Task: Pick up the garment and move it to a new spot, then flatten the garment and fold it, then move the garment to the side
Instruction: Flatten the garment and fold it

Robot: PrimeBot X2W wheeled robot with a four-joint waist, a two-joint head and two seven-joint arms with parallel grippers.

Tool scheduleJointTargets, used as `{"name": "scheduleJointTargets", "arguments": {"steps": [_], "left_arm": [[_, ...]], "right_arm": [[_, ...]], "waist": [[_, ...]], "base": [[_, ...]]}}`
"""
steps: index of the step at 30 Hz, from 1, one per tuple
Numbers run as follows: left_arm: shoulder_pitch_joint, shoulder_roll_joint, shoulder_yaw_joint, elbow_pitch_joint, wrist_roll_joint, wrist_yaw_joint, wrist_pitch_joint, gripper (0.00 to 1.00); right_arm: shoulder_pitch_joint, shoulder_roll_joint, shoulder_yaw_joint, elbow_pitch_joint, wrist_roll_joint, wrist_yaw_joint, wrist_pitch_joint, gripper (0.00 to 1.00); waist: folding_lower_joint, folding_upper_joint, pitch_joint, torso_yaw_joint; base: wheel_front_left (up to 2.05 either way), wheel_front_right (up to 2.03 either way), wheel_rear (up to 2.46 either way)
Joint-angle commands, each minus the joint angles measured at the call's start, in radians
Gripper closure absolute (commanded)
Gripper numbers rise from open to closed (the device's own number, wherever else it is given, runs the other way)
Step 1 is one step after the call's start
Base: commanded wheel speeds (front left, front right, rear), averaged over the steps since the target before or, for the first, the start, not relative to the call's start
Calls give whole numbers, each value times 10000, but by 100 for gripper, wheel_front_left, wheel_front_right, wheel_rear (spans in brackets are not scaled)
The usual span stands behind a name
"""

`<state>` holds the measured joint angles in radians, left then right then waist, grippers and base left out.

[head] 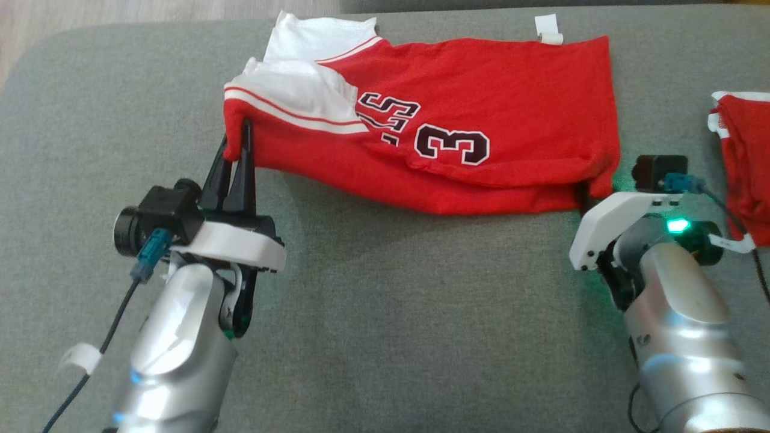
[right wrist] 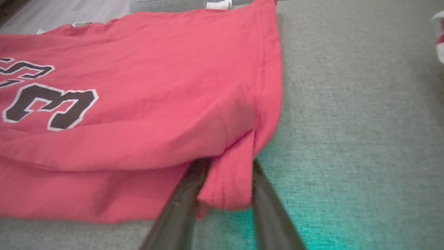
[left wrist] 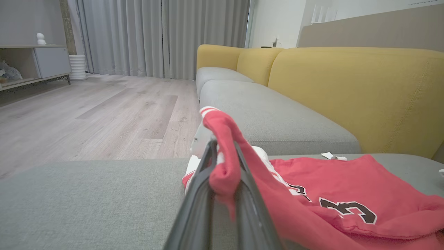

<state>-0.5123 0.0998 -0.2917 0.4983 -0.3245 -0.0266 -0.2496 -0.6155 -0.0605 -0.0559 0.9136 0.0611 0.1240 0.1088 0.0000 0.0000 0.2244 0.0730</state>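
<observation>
Grey cushion (head: 385,313) carries red jersey (head: 481,102), white tag (head: 548,29) just beside; second red garment (head: 746,162) at right.

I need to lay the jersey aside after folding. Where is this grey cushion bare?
Bare: the wide cushion strip between the jersey's near edge and the arms, and the stretch left of it. Narrow: the gap to the second red garment at right. Crowded: the jersey's near corners, at the left fingers and right fingers.

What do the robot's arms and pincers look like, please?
Both forearms are silver, with white wrist brackets, black cameras, teal plugs and dark cables. Each pincer has two long dark fingers. A green light glows on the right arm.
</observation>
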Motion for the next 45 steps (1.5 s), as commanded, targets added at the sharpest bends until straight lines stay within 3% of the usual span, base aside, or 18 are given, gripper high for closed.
{"name": "scheduleJointTargets", "arguments": {"steps": [1, 16, 27, 33, 44, 45], "left_arm": [[-86, 209, 278, -235, 7, 56, -121, 100], [1609, 768, 432, 544, -283, 176, -87, 100], [3153, 925, 143, -367, -374, 286, 466, 100], [3973, 980, -65, -1036, -379, 480, 842, 100], [4364, 1110, -235, -1082, -412, 571, 1058, 100], [4366, 1103, -256, -1057, -441, 554, 1126, 100]], "right_arm": [[-135, 103, 351, 33, -46, 67, -156, 100], [1244, 103, -346, 300, 297, 67, -1845, 100], [2935, 103, -477, -1607, 778, 67, -567, 100], [4432, 103, -586, -3453, 1323, 67, 205, 100], [5321, 103, -459, -4754, 1604, 67, 366, 100], [5335, 103, -380, -4817, 1589, 67, 342, 76]], "waist": [[0, 0, -88, -27], [0, 0, -1893, -472], [0, 0, -2647, -600], [0, 0, -2831, -676], [0, 0, -2828, -871], [0, 0, -2817, -876]], "base": [[0, 0, 0], [0, 0, 0], [0, 0, 0], [0, 0, 0], [0, 0, 0], [0, 0, 0]]}}
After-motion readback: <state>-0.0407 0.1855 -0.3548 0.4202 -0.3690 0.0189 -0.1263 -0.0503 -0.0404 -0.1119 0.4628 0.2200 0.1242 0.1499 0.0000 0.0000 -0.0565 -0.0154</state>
